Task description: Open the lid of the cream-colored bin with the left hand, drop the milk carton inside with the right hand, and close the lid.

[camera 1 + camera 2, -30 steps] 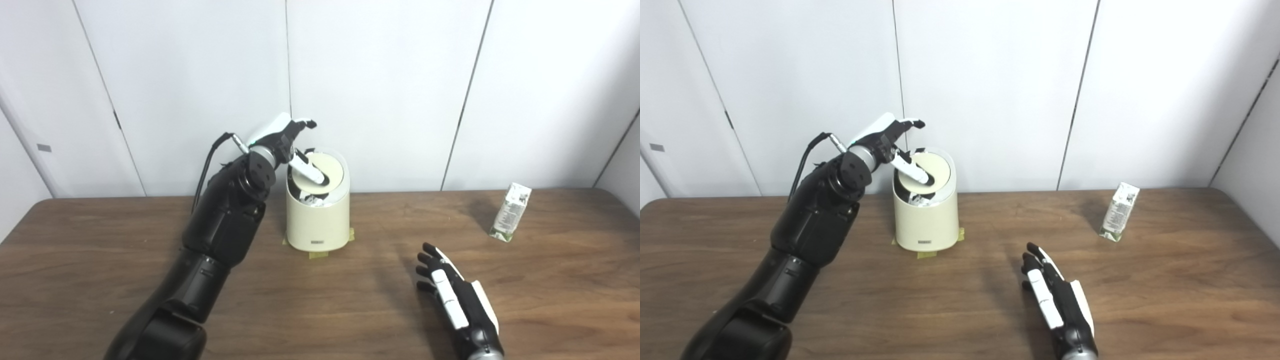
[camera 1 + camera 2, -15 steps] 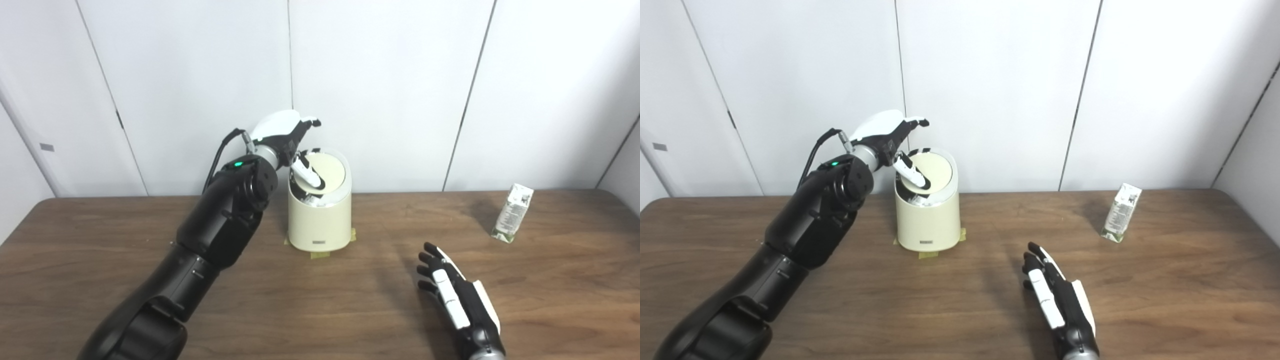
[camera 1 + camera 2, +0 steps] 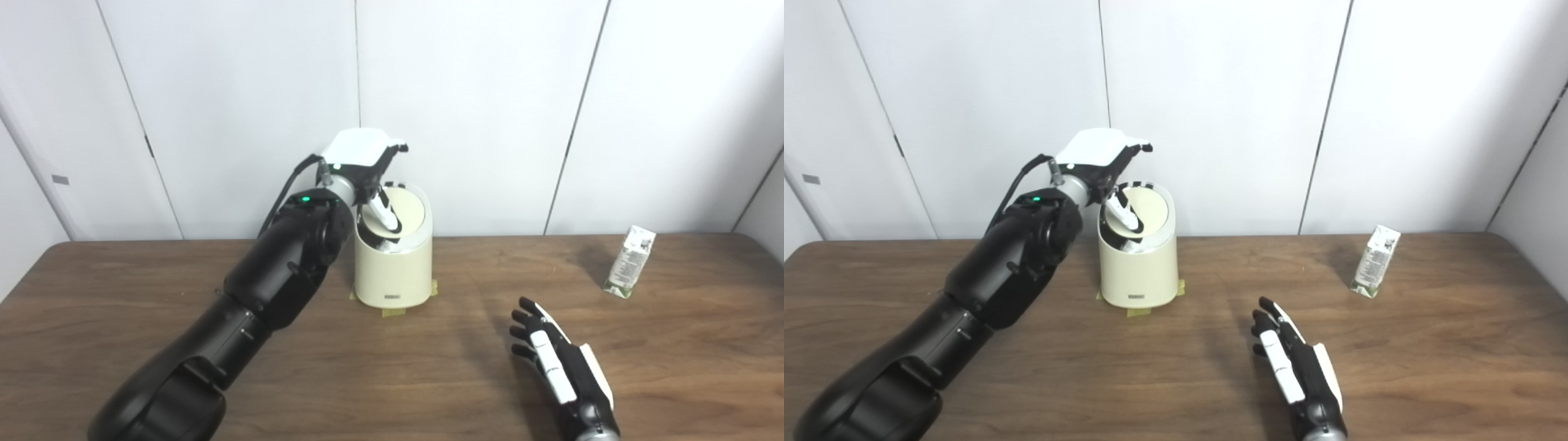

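We are on the first step: our left hand is up at the top of the bin, with one of its fingers pressing the tilted lid, so a dark gap shows at the near edge. Our right hand is held up above the table, fingers spread and holding nothing. The carton stands far off at the right, so next that hand must reach over and grab it.
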Motion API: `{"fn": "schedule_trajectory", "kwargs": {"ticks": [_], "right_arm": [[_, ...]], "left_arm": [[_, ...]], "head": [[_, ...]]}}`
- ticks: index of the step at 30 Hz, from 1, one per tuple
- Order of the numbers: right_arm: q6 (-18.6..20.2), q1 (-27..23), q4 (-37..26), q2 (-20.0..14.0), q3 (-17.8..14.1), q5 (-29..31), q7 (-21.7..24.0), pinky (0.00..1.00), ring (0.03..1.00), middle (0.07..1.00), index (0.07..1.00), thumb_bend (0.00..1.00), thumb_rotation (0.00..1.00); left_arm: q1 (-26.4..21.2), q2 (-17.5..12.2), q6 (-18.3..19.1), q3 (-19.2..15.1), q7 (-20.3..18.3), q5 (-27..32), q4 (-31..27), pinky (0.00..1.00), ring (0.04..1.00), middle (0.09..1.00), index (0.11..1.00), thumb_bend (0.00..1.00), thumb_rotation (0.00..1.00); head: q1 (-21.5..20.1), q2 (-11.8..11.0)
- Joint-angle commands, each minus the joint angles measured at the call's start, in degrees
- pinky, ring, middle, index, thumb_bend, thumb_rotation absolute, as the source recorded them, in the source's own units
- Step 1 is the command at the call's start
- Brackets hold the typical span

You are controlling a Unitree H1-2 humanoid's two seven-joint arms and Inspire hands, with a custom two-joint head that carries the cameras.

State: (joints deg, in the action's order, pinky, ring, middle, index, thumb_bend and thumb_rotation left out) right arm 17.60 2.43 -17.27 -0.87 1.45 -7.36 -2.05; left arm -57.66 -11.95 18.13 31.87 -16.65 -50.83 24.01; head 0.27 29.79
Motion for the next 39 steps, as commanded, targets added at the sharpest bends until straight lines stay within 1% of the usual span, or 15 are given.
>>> {"fn": "schedule_trajectory", "kwargs": {"ticks": [1,6,10,16,21,23,25,27,29,31,33,35,36,37,39], "right_arm": [[-1.2,-1.1,-2.5,0.2,0.2,-0.2,0.0,0.79,0.847,0.875,0.898,0.46,0.92],[-1.1,-1.0,-2.8,0.2,-0.1,0.5,0.2,0.79,0.851,0.878,0.899,0.45,0.9],[-0.9,-0.9,-3.0,-0.3,0.1,0.1,0.3,0.78,0.849,0.877,0.903,0.45,0.92],[-0.3,-0.8,-3.5,-0.4,0.0,0.3,0.4,0.78,0.847,0.879,0.903,0.44,0.91],[0.0,-0.8,-3.7,-0.3,0.0,0.5,0.5,0.79,0.851,0.883,0.906,0.44,0.91],[0.0,-0.9,-3.7,-0.4,0.0,0.4,0.5,0.79,0.853,0.884,0.906,0.44,0.91],[0.0,-1.0,-3.8,-0.6,0.0,0.2,0.6,0.79,0.853,0.882,0.905,0.45,0.91],[0.0,-1.0,-3.8,-0.7,0.0,0.1,0.6,0.79,0.852,0.881,0.906,0.45,0.91],[0.1,-1.1,-3.6,-0.7,-0.2,0.1,0.6,0.79,0.851,0.88,0.905,0.45,0.92],[-0.1,-1.2,-3.4,-0.9,-0.2,0.2,0.6,0.79,0.85,0.88,0.905,0.45,0.91],[-0.2,-1.2,-3.3,-1.0,-0.4,0.4,0.6,0.79,0.85,0.881,0.904,0.44,0.91],[-0.1,-1.2,-3.3,-1.0,-0.6,0.6,0.7,0.79,0.853,0.882,0.904,0.45,0.91],[0.1,-1.2,-3.4,-1.2,-0.6,0.6,0.8,0.79,0.854,0.882,0.905,0.45,0.91],[0.1,-1.3,-3.4,-1.3,-0.7,0.6,0.8,0.8,0.858,0.886,0.907,0.45,0.92],[0.1,-1.3,-3.3,-1.5,-0.7,0.6,1.0,0.8,0.86,0.887,0.907,0.45,0.92]], "left_arm": [[-3.4,-0.2,-1.1,0.7,-0.4,-1.6,0.1,0.89,0.943,0.937,0.913,0.99,0.03],[-3.2,0.4,-1.8,0.8,-0.5,-1.6,1.4,0.87,0.931,0.922,0.901,1.0,0.04],[-2.7,1.0,-1.5,0.5,-0.7,-1.4,1.9,0.88,0.951,0.932,0.897,1.0,0.04],[-2.1,1.1,-2.0,0.6,-0.7,-1.4,1.9,0.86,0.923,0.916,0.893,1.0,0.03],[-2.2,0.5,-1.6,-1.5,-1.6,0.3,-0.1,0.87,0.925,0.914,0.892,1.0,0.04],[-2.5,0.3,-0.3,-5.4,-2.6,4.1,-1.8,0.86,0.919,0.915,0.89,0.99,0.02],[-2.8,0.2,2.2,-10.9,-4.9,9.7,-4.1,0.86,0.919,0.929,0.895,0.95,0.02],[-2.8,0.0,4.2,-15.4,-6.2,14.4,-6.2,0.79,0.91,0.94,0.91,0.88,0.06],[-2.5,-0.6,5.0,-18.6,-6.5,17.9,-7.9,0.73,0.869,0.919,0.911,0.87,0.09],[-1.7,-1.1,6.4,-21.5,-7.0,21.3,-10.6,0.74,0.868,0.914,0.916,0.87,0.11],[-0.8,-1.3,8.1,-24.4,-7.3,24.3,-13.8,0.79,0.87,0.899,0.911,0.86,0.15],[0.0,-0.5,8.7,-27.4,-7.1,25.2,-15.8,0.82,0.869,0.886,0.897,0.85,0.18],[0.9,1.0,8.8,-30.6,-6.7,26.0,-17.1,0.82,0.868,0.882,0.892,0.85,0.19],[1.9,2.5,8.8,-33.3,-6.0,26.8,-18.3,0.79,0.846,0.868,0.869,0.77,0.23],[3.4,5.1,8.8,-37.2,-5.4,27.0,-20.1,0.78,0.839,0.864,0.86,0.71,0.27]], "head": [[-0.2,0.1],[-0.2,0.2],[-0.2,0.2],[-0.2,0.7],[-0.5,0.9],[-0.6,0.9],[-0.5,0.9],[-0.4,1.0],[-0.4,1.0],[-0.4,1.0],[-0.3,1.1],[-0.2,1.1],[-0.1,1.3],[-0.2,1.4],[-0.1,1.5]]}}
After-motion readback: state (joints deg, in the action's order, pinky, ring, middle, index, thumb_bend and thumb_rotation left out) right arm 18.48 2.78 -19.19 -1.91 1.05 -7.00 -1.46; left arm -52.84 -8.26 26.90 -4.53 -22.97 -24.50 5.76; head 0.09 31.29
